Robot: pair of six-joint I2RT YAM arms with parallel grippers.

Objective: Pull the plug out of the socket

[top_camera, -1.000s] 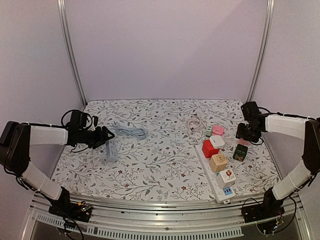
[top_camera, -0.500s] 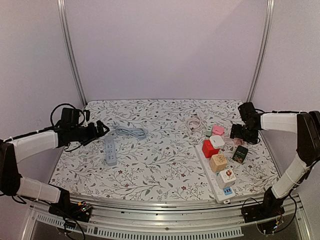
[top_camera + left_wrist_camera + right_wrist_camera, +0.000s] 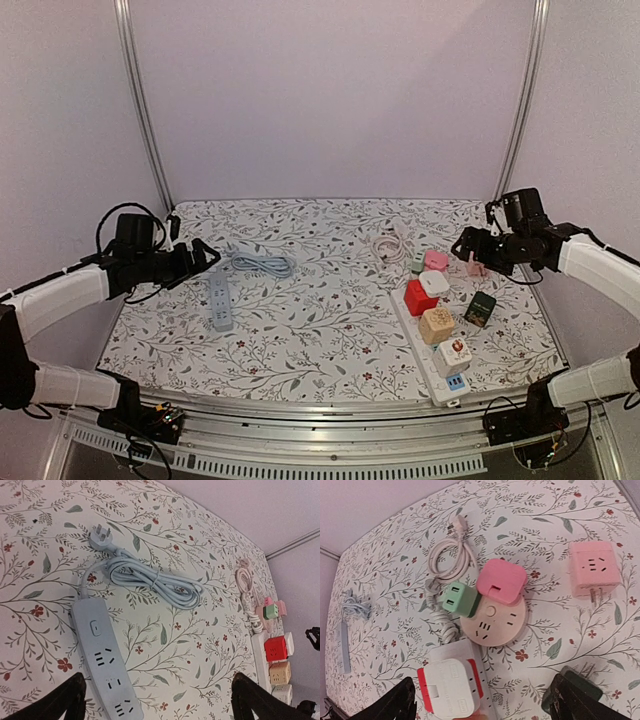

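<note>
A grey power strip [image 3: 220,301] lies flat at the left with its coiled cord [image 3: 155,582]; none of the sockets on the strip [image 3: 102,660] has a plug in it. My left gripper [image 3: 203,256] hovers open above it, and in the wrist view the gripper [image 3: 157,705] holds nothing. At the right, a round beige socket [image 3: 495,622] carries a pink plug [image 3: 501,580] and a green plug [image 3: 461,598]. A pink cube plug [image 3: 594,569] lies loose on the table with its prongs showing. My right gripper [image 3: 468,245] hangs open over this group, and its wrist view [image 3: 487,705] shows nothing held.
A long white strip [image 3: 432,358] runs toward the near edge with a red-and-white plug [image 3: 451,688], a tan cube [image 3: 436,325] and smaller plugs on it. A dark green plug [image 3: 481,307] lies loose to its right. A white coiled cable [image 3: 451,560] sits behind the round socket.
The left gripper opened and let go of the grey strip, which dropped from tilted to flat; the arm drew back left. The right gripper opened and rose from beside the pink cube.
</note>
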